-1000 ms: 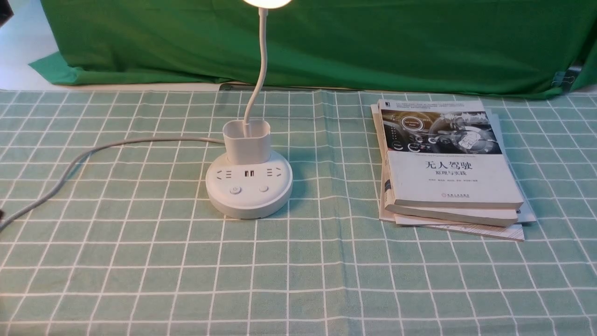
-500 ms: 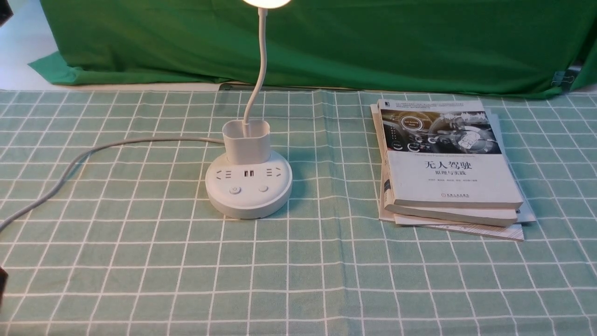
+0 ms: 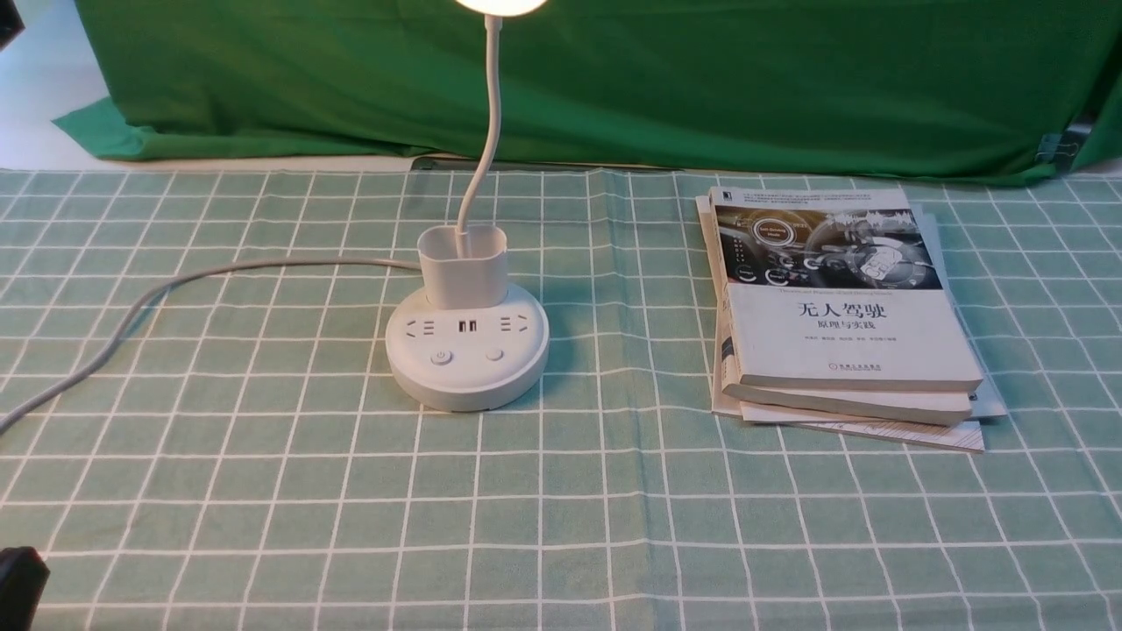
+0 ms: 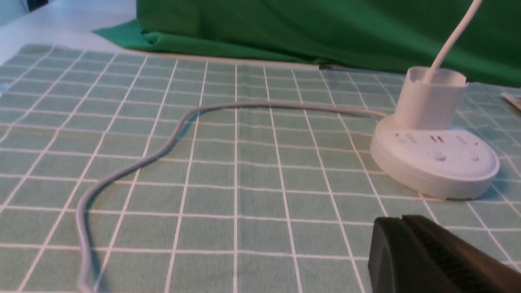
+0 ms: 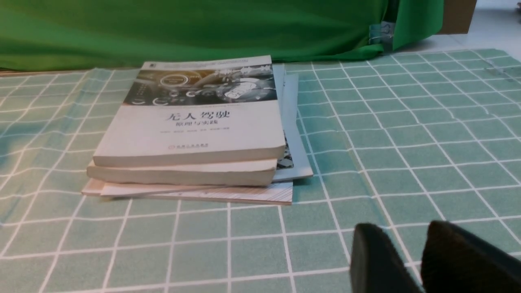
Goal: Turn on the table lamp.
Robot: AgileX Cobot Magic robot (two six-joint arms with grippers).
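The white table lamp stands mid-table on its round puck base [image 3: 467,359], which bears sockets, USB ports and two buttons [image 3: 441,358]. A small cup [image 3: 464,265] sits on the base, and a thin gooseneck [image 3: 486,131] rises to the glowing head [image 3: 500,5], cut off by the frame. The base [image 4: 433,160] also shows in the left wrist view, some way ahead of my left gripper [image 4: 401,221], whose fingers are pressed together with nothing between them. In the front view only a dark tip of that gripper [image 3: 17,578] shows at the near left corner. My right gripper [image 5: 401,232] hovers open above the cloth, nearer than the books.
A stack of books [image 3: 841,307] lies right of the lamp, also seen as books [image 5: 195,126] in the right wrist view. The lamp's grey cable [image 3: 175,285] curves left across the checked cloth. A green backdrop [image 3: 614,79] hangs behind, held by a clip [image 3: 1056,145].
The dark tip of my left gripper has slid along the left edge of the front view toward the near corner. The lamp head glows throughout.
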